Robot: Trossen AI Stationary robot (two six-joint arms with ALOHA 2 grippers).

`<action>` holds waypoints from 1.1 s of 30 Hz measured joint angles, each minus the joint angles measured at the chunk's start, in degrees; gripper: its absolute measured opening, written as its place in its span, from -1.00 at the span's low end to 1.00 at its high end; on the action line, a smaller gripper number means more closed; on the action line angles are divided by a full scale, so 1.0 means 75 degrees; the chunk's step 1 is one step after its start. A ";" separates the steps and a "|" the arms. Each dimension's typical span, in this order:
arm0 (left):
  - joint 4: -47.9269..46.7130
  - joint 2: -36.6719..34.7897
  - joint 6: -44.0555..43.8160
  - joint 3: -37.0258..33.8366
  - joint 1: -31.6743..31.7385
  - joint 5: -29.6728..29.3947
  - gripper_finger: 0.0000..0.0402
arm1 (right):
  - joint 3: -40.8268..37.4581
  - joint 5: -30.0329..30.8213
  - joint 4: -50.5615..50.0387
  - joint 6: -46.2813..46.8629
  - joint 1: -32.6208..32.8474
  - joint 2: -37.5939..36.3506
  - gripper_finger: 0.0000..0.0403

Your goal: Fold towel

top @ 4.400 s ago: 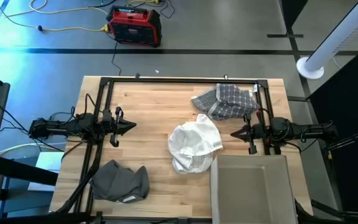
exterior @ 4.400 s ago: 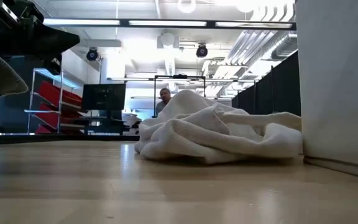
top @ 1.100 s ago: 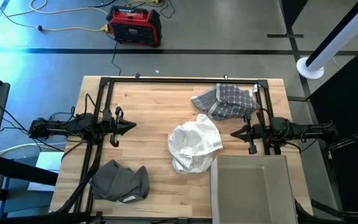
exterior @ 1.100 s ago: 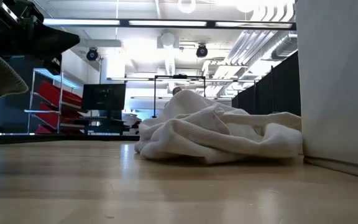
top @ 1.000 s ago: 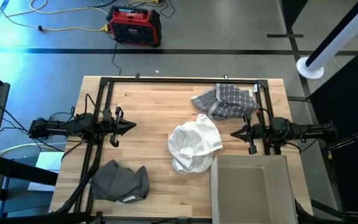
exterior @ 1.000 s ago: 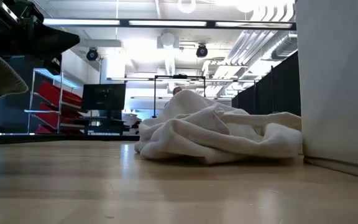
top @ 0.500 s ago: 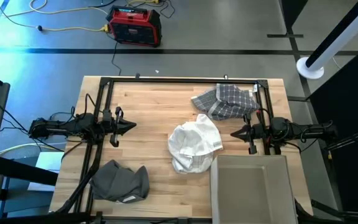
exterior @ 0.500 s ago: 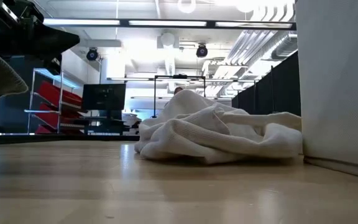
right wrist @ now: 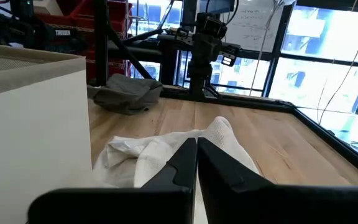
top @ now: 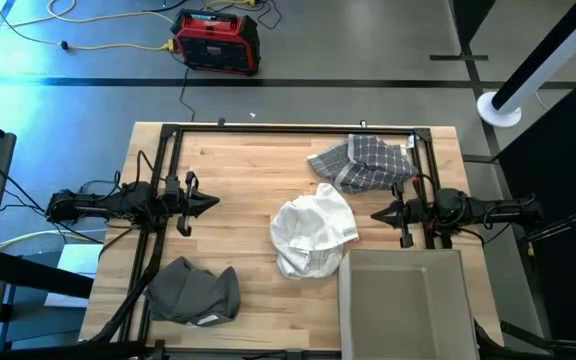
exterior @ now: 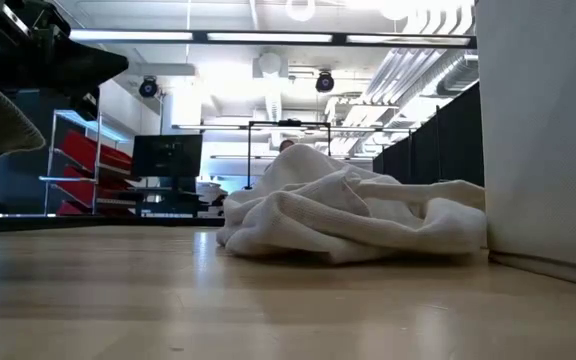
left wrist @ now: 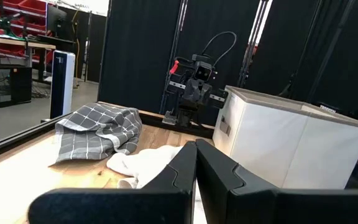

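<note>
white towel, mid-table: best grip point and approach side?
Probably the loose fold on the white towel at its far-right edge, taken from above by the right tool, which sits closest. The towel lies crumpled, and its near-right side presses against the bin, so that side looks blocked. The left tool is farther off.

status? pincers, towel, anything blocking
Left pincer and right pincer shut, empty, parked at table sides. White towel crumpled mid-table, unfolded. Fabric bin touches its near edge; plaid cloth, grey cloth lie apart.

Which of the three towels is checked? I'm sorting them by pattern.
The grey-and-white checked towel at the table's far edge, by the right arm. The white towel and dark grey towel are plain.
</note>
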 joint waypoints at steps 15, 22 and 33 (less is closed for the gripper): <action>0.1267 0.0013 -0.0270 0.0128 0.0000 -0.0278 -1.00 | 0.3218 0.0628 -0.1268 0.1271 0.0001 0.0332 -1.00; 0.1236 0.0738 -0.0139 0.1196 0.0000 -0.0540 -1.00 | 0.5852 0.0728 -0.2315 0.0840 0.0001 0.1719 -1.00; -0.0228 0.3499 0.1247 0.4663 0.0001 -0.0743 -1.00 | 0.8874 0.0871 -0.3450 -0.0327 0.0001 0.4172 -1.00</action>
